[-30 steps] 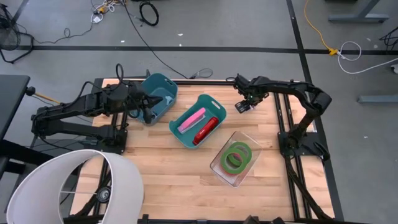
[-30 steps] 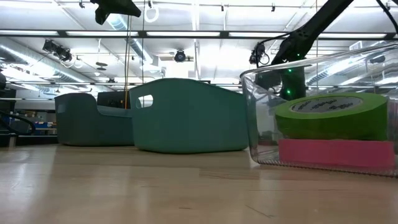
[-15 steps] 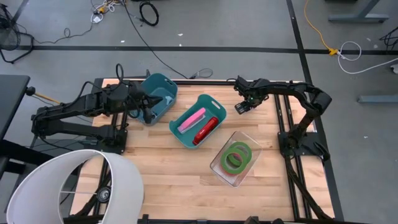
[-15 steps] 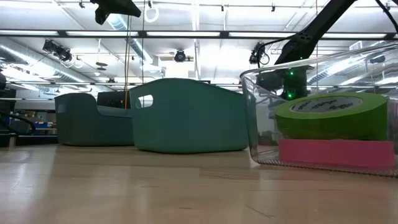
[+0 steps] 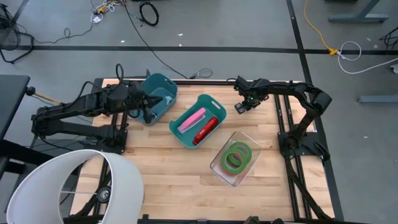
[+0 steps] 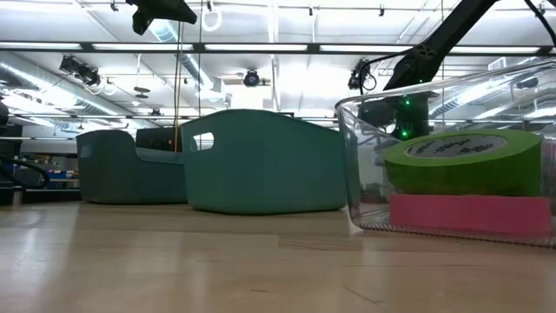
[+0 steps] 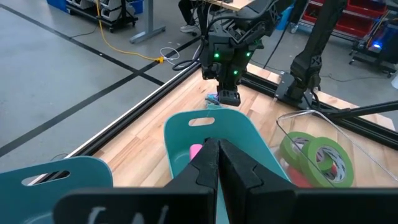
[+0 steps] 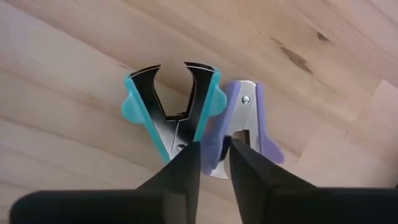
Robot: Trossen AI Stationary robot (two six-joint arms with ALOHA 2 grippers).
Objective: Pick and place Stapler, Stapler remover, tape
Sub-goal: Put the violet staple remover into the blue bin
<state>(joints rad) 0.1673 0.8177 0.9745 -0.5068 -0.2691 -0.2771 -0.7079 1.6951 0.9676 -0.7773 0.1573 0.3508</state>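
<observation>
Tape: we see the green tape (image 5: 235, 158) stacked on the pink roll in the clear container (image 5: 217, 167), nearest the worktop's (image 5: 168, 180) front edge.
Stapler: a red stapler (image 5: 206, 129) and a pink one (image 5: 192, 119) lie in the middle teal bin (image 5: 204, 99).
Left gripper: the left gripper (image 7: 216, 152), fingers pressed together and empty, hangs over the far-left teal bin (image 5: 163, 81).
Right gripper: the right gripper (image 8: 210, 157) narrows around the purple staple remover (image 8: 245, 127), touching a teal staple remover (image 8: 169, 111), at the far side.
</observation>
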